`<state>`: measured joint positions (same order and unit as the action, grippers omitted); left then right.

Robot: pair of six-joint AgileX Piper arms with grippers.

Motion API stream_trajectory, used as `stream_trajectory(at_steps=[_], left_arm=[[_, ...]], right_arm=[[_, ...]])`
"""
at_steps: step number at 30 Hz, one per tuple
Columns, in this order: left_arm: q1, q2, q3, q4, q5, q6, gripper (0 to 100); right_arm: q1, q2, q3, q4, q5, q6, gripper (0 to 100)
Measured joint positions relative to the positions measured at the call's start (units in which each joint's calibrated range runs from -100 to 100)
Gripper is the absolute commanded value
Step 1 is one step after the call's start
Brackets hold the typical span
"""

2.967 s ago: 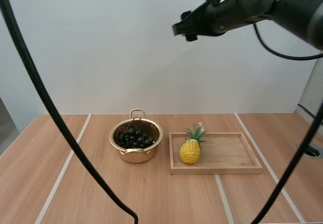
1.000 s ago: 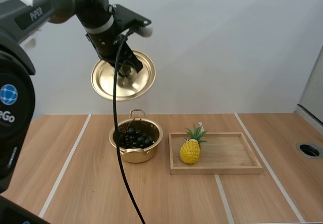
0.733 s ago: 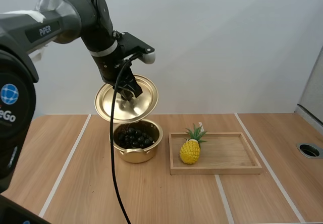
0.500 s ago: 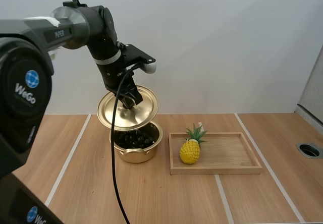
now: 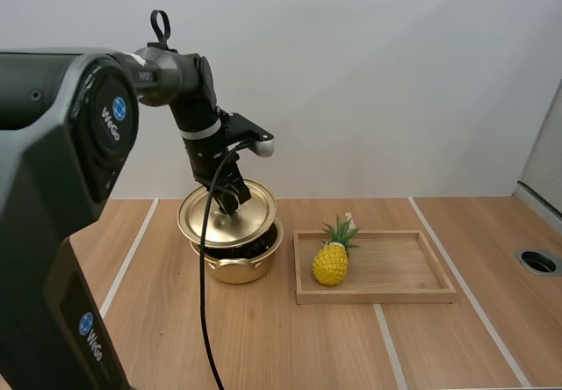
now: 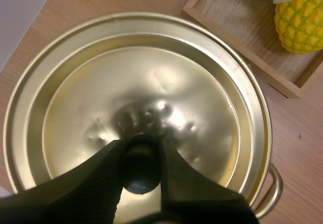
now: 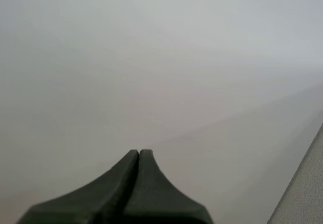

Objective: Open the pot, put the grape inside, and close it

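Left jaws clamp the lid (image 5: 226,213) by its knob, lid tilted just over the pot (image 5: 237,267); right jaws together. Level it, centre on rim, then release.

1. "WeGo" stood in white letters beside a round blue emblem (image 5: 118,109) on the large dark housing (image 5: 53,144) of the left arm. In the high view it sat well back along the arm from the left gripper (image 5: 230,198), above it and to its left.
2. A second blue emblem (image 5: 85,323) with white letters under it, seemingly "WeGo" again, stood lower on that housing. It was farther from the left gripper, below it and to its left.
3. Small pale lettering on the arm link (image 5: 147,75) nearer the left gripper was too small to read.
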<state>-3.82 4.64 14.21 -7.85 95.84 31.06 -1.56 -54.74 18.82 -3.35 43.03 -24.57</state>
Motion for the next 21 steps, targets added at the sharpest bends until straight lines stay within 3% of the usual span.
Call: stream_trajectory(at_steps=[12,21], left_arm=[[-0.08,4.68,-2.75,-1.06,0.77,0.40,0],[-1.70,6.31,-4.06,-1.22,3.53,0.49,0]], right_arm=[[0.00,0.00,0.00,0.00,1.18,0.00,0],[0.00,0.00,0.00,0.00,1.54,0.00,0]])
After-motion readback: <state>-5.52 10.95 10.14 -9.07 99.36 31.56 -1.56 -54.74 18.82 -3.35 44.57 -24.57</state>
